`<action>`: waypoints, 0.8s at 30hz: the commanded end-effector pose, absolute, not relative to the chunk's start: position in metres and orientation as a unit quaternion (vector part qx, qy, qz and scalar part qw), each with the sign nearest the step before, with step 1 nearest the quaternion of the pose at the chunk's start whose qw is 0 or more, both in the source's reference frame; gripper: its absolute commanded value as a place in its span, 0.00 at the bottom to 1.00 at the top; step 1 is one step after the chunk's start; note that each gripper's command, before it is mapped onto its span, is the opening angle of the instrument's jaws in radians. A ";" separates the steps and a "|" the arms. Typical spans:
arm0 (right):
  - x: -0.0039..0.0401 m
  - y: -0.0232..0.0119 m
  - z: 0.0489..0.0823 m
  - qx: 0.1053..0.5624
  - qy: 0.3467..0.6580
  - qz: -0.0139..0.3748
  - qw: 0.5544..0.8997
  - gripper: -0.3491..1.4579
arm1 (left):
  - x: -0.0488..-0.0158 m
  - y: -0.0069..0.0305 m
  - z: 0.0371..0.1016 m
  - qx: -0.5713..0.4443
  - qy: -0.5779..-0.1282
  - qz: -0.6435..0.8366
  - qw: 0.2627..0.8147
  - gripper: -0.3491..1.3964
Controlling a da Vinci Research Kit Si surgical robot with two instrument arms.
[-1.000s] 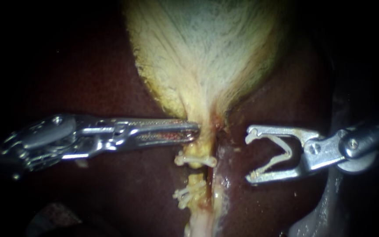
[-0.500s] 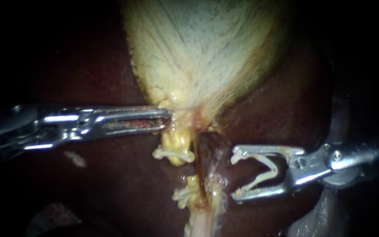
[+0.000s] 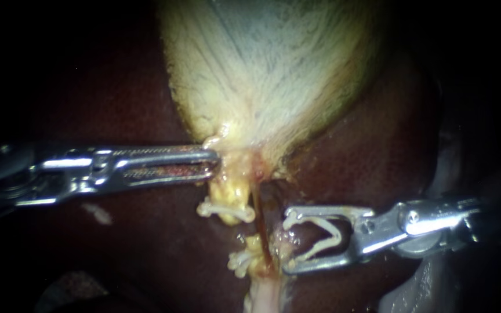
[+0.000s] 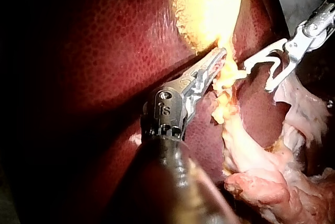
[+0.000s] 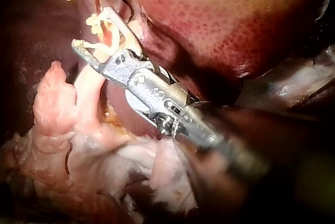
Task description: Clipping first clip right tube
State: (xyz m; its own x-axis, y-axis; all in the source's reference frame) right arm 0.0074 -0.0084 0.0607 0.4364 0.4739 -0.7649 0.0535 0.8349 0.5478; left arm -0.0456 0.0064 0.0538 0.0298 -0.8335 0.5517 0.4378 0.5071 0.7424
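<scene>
The pale gallbladder (image 3: 273, 75) lies on the dark liver (image 3: 117, 87). My left instrument (image 3: 211, 163) comes in from the left, its jaws shut on yellow tissue at the gallbladder's neck (image 3: 227, 152); the left wrist view shows the same hold (image 4: 220, 56). Below it, the yellowish left tube (image 3: 230, 194) bears three white clips (image 3: 225, 210) (image 3: 243, 259). The thin red right tube (image 3: 260, 229) runs beside it. My right instrument (image 3: 288, 242) holds an open white clip (image 3: 326, 235) in wide jaws, tips just right of this tube. In the right wrist view the jaws (image 5: 93, 29) reach it.
Pale stringy tissue (image 3: 262, 295) trails down from the tubes. Pinkish fatty tissue (image 4: 261, 182) (image 5: 78, 145) lies heaped beside both shafts. A pale glistening edge (image 3: 430, 278) shows below the right instrument's shaft. Dark liver surrounds the working spot.
My left instrument has drawn the neck tissue and the upper clip leftwards. My right instrument has moved left and down with its clip, closing in on the right tube.
</scene>
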 end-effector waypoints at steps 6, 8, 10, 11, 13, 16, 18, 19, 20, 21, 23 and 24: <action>0.0079 -0.0079 0.0621 0.254 0.515 0.130 0.809 0.49 | -0.0457 0.0063 0.0535 0.188 -0.524 -0.460 0.691 0.00; 0.0080 -0.0077 0.0624 0.254 0.515 0.130 0.809 0.49 | -0.0457 0.0062 0.0534 0.187 -0.526 -0.460 0.690 0.00; 0.0082 -0.0074 0.0627 0.254 0.516 0.130 0.808 0.49 | -0.0458 0.0063 0.0534 0.188 -0.526 -0.460 0.690 0.00; 0.0083 -0.0073 0.0629 0.257 0.515 0.132 0.807 0.49 | -0.0458 0.0063 0.0534 0.188 -0.526 -0.460 0.690 0.00; 0.0083 -0.0072 0.0632 0.264 0.512 0.134 0.807 0.49 | -0.0457 0.0064 0.0534 0.188 -0.526 -0.461 0.690 0.00; 0.0083 -0.0071 0.0634 0.272 0.507 0.137 0.806 0.48 | -0.0457 0.0065 0.0533 0.188 -0.527 -0.461 0.689 0.00; 0.0083 -0.0072 0.0635 0.274 0.505 0.138 0.807 0.47 | -0.0457 0.0066 0.0533 0.188 -0.527 -0.461 0.689 0.00; 0.0083 -0.0073 0.0635 0.277 0.503 0.139 0.806 0.47 | -0.0457 0.0066 0.0533 0.188 -0.527 -0.461 0.689 0.00; 0.0083 -0.0073 0.0636 0.279 0.504 0.138 0.806 0.47 | -0.0457 0.0066 0.0533 0.188 -0.527 -0.461 0.689 0.00; 0.0083 -0.0074 0.0636 0.280 0.504 0.137 0.806 0.47 | -0.0458 0.0066 0.0534 0.188 -0.526 -0.461 0.689 0.00; 0.0085 -0.0076 0.0637 0.284 0.503 0.137 0.805 0.47 | -0.0458 0.0067 0.0534 0.188 -0.526 -0.461 0.689 0.00; 0.0086 -0.0077 0.0638 0.285 0.503 0.136 0.804 0.47 | -0.0459 0.0067 0.0534 0.188 -0.526 -0.461 0.689 0.00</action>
State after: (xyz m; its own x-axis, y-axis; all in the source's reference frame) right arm 0.0087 -0.0078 0.0639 0.4562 0.5063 -0.7318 0.0685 0.7999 0.5962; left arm -0.0458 0.0067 0.0533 0.0200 -0.8331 0.5527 0.4379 0.5043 0.7442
